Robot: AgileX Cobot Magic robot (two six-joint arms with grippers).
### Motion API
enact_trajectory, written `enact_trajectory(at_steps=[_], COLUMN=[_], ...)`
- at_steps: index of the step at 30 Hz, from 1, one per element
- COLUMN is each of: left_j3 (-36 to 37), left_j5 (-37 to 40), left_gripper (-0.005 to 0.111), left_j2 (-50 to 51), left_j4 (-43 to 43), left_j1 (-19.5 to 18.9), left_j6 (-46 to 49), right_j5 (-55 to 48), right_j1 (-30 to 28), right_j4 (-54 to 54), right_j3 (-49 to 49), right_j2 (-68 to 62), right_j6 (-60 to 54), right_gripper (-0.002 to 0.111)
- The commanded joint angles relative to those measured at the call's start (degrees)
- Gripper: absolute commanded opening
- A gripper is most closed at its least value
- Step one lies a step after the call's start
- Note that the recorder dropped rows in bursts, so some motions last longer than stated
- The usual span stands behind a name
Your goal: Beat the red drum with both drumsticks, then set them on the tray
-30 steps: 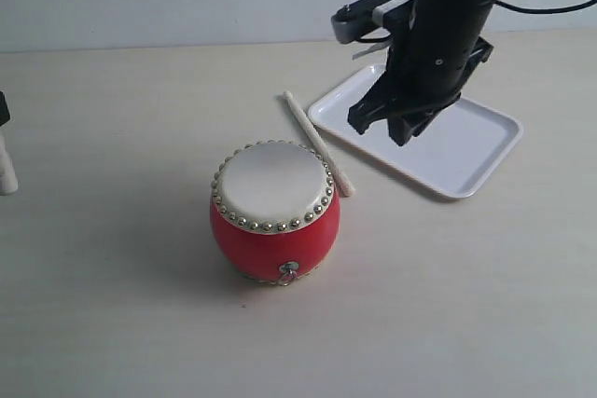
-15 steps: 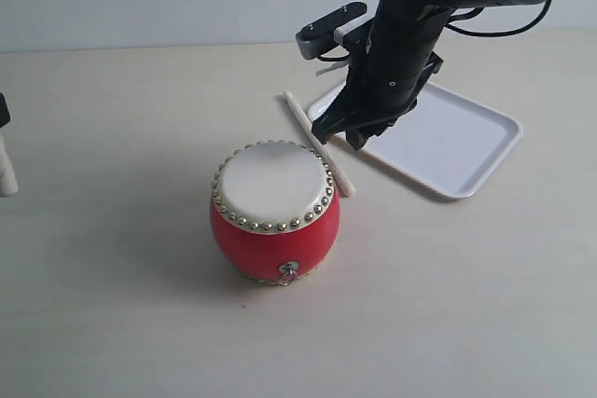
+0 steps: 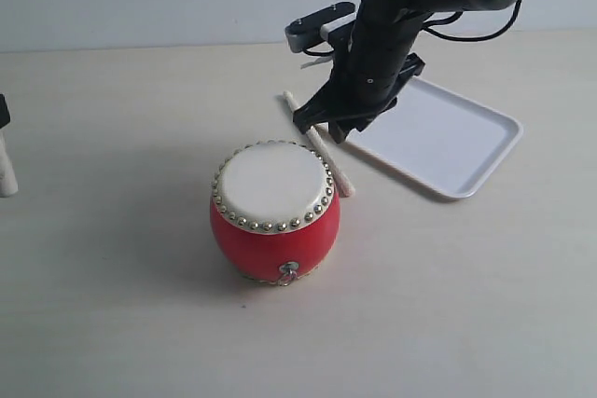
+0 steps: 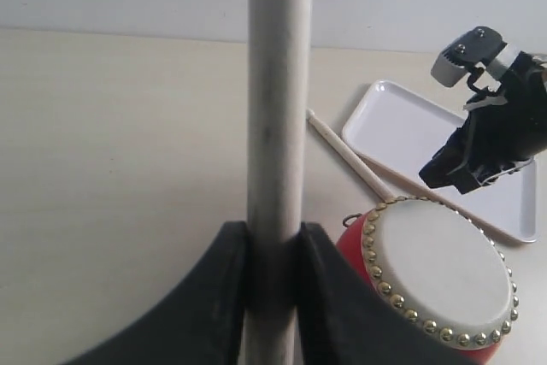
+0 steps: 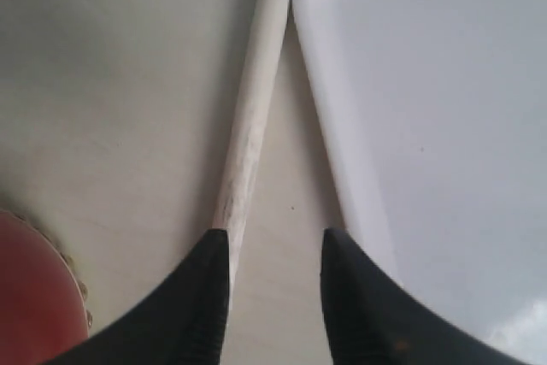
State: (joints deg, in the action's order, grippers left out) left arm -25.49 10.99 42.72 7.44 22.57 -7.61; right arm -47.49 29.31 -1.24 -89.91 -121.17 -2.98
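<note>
One drumstick [image 3: 334, 170] lies on the table [image 3: 112, 277] between the red drum [image 3: 273, 212] and the tray [image 3: 457, 146].

1. Exterior view: bright, even, diffuse light. The pale beige tabletop [image 3: 112, 305] is uniformly lit, without hard-edged shadows.
2. The glossy red barrel-shaped drum [image 3: 274, 230] casts only a faint, soft shadow at its base.
3. Right wrist view: the glossy white rectangular tray [image 5: 427, 126] carries a bright glare streak on its rim. The black fingertips [image 5: 205, 297] of the right gripper [image 5: 275, 241] are soft-edged.
4. Left wrist view: the thin whitish-cream drumstick [image 4: 278, 126], close to the lens, is blurred. The background is sharper.
</note>
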Motion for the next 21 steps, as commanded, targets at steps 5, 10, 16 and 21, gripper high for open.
enact_trajectory(at_steps=[5, 10, 16, 21], left_j3=[0.2, 0.2, 0.2, 0.2], left_j5=[0.2, 0.5, 0.5, 0.5], left_gripper=[0.000, 0.000, 0.000, 0.000], left_j2=[0.0, 0.0, 0.0, 0.0], left_j4=[0.1, -0.1, -0.1, -0.1], left_j1=[0.3, 0.3, 0.3, 0.3], left_j6=[0.3, 1.2, 1.4, 1.4], right_j5=[-4.8, -6.2, -7.0, -7.0], right_j1=[-0.2, -0.2, -0.2, -0.2], right_j4=[0.3, 1.2, 2.7, 2.8], right_j3=[-4.8, -6.3, -6.3, -6.3], right_j2=[-4.3, -5.1, -7.0, -8.2], right_j6=[3.7, 5.8, 7.3, 8.1], right_gripper=[0.036, 0.036, 0.036, 0.036])
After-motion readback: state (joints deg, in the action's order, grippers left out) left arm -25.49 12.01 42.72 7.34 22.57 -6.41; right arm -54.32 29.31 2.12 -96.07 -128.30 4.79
